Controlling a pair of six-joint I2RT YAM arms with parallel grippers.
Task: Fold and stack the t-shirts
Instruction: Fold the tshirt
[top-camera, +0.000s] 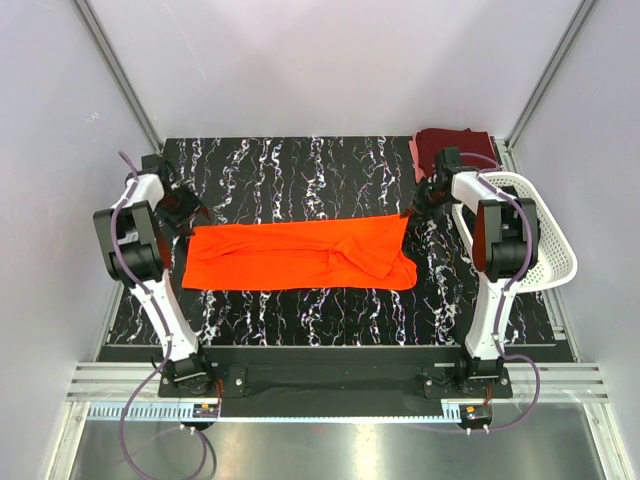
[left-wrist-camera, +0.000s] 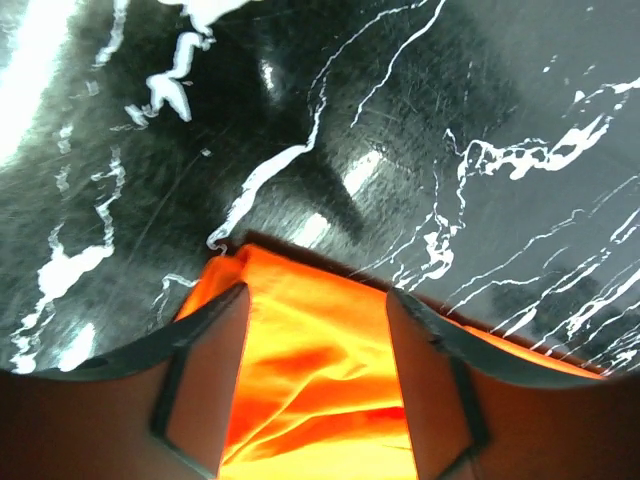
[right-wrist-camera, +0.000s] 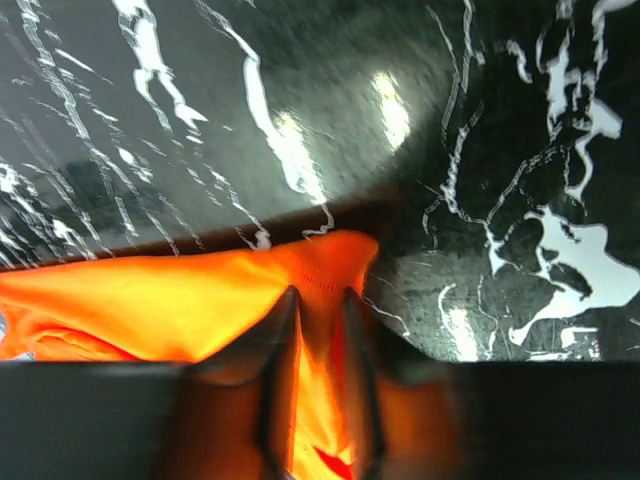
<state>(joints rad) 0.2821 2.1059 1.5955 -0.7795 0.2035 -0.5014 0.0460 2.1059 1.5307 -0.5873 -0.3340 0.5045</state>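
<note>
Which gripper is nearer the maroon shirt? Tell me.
Right. The right gripper is just in front of the maroon shirt; the left gripper is far across the table.
</note>
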